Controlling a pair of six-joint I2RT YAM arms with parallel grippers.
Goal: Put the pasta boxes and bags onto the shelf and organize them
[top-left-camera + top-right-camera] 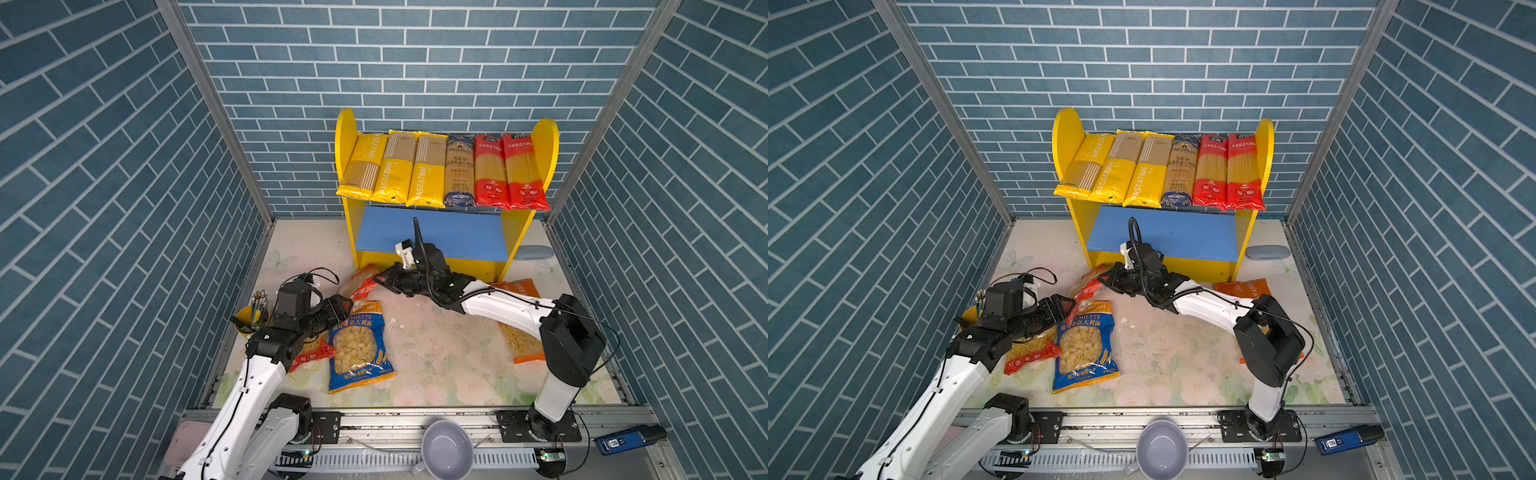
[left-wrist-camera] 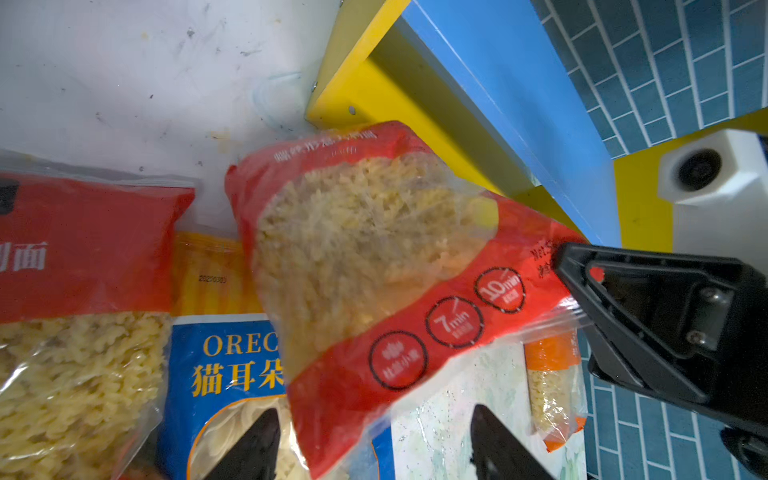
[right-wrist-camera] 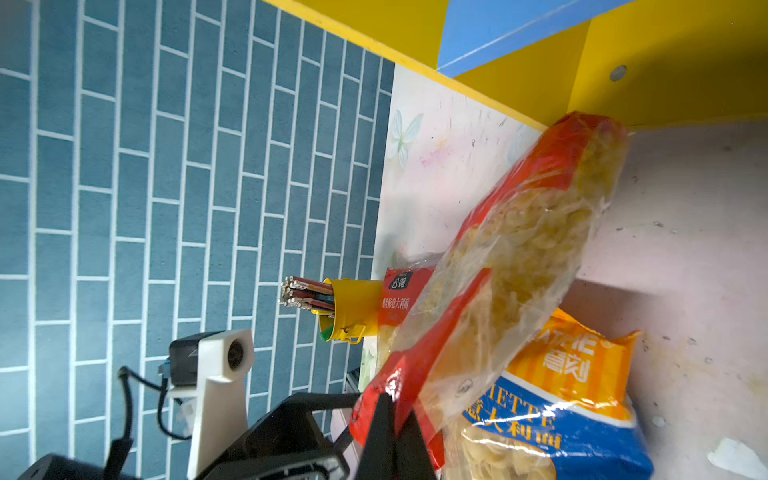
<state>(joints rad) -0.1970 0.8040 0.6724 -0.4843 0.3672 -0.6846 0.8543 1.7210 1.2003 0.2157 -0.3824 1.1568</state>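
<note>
The right gripper (image 1: 379, 281) is clamped on one end of a red bag (image 1: 358, 286) of short pasta. Its wrist view shows the jaws closed flat on the plastic seal. The bag hangs from it, tilted, low over the table (image 1: 436, 345) just in front of the shelf (image 1: 544, 141), by the foot of the side panel on the left of both top views. The bag's long axis runs from the fingertips toward that yellow foot, so its far end points at the panel and not at the opening. Whether that end touches panel or table I cannot tell. The upper board is full, with six long packs (image 1: 428, 174) side by side across it. The blue lower board (image 1: 457, 237) is bare and lies behind and to the right of the held bag, a step above the table. The coming move therefore seems to turn on lifting the bag and swinging its far end rightward, clear of the panel, before it goes in over the board's front edge. The right arm is the nearer to the shelf. The left gripper (image 1: 347, 305) is spread open and empty, just beside the bag's near end, above the top of a blue bag (image 1: 359, 353). That bag, a second red bag (image 1: 313, 357) under the left arm and an orange bag (image 1: 519, 291) under the right arm lie on the table.
</note>
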